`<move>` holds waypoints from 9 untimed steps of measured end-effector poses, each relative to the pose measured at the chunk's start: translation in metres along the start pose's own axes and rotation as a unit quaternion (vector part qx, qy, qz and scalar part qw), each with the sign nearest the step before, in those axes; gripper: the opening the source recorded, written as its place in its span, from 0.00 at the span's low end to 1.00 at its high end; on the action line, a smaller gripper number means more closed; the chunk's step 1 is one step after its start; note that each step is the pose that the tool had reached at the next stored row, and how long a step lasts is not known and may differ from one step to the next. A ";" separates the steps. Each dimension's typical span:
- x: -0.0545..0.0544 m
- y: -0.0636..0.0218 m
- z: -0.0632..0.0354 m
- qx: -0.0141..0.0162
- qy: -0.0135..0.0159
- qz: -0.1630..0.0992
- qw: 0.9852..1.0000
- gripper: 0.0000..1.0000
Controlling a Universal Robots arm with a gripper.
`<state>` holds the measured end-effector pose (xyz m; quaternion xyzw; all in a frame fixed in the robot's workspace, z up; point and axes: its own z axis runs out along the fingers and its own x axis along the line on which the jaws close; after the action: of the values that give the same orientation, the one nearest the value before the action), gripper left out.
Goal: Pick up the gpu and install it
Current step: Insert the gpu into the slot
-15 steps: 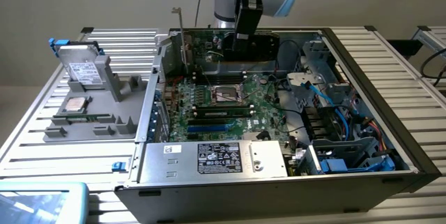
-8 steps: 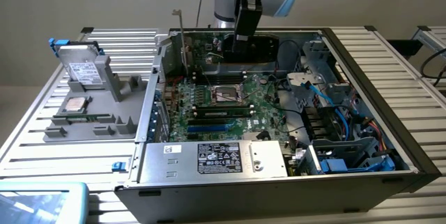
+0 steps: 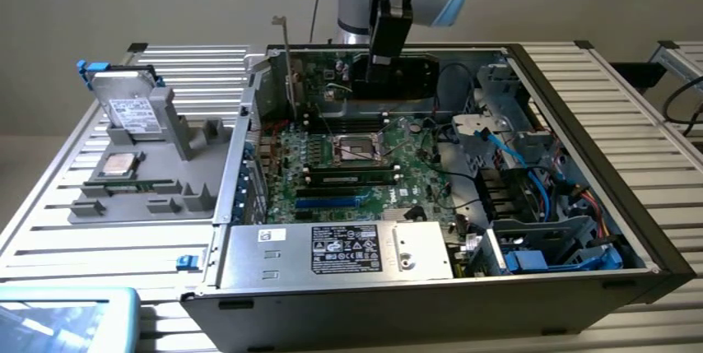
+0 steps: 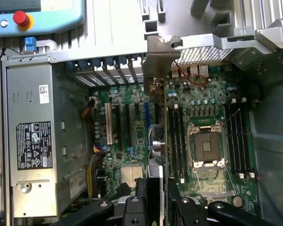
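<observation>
The gpu (image 3: pixel 409 75) stands on edge over the far part of the open computer case (image 3: pixel 615 205). Its black shroud faces the camera, and its silver end bracket (image 3: pixel 288 53) rises above the case's wall on the exterior view's left. My gripper (image 3: pixel 381 63) comes straight down from above and is shut on the card's upper edge. In the wrist view the gpu (image 4: pixel 163 141) is seen edge-on, running from my gripper (image 4: pixel 156 195) out to the bracket (image 4: pixel 161 52). It hangs over the motherboard (image 4: pixel 132 141), beside a blue slot (image 4: pixel 146 115).
A silver power supply (image 3: pixel 341 250) fills the case's near end. The CPU socket (image 3: pixel 357 149) and RAM sticks (image 3: pixel 351 177) sit mid-board. Drive bays with blue cables (image 3: pixel 538 229) are on the exterior view's right. A grey tray (image 3: pixel 143 197) outside the case, on that view's left, holds a hard drive (image 3: pixel 132 110). A teach pendant (image 3: pixel 66 320) lies near.
</observation>
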<state>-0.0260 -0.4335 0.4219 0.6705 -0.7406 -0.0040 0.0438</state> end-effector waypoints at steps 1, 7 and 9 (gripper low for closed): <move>0.000 0.0000 0.0004 0.000 0.000 0.000 1.000 0.28; 0.000 0.0010 0.0029 -0.001 -0.005 0.000 1.000 0.28; -0.001 0.0029 0.0050 -0.001 -0.005 0.000 1.000 0.28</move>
<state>-0.0292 -0.4327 0.4171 0.6707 -0.7405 -0.0077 0.0407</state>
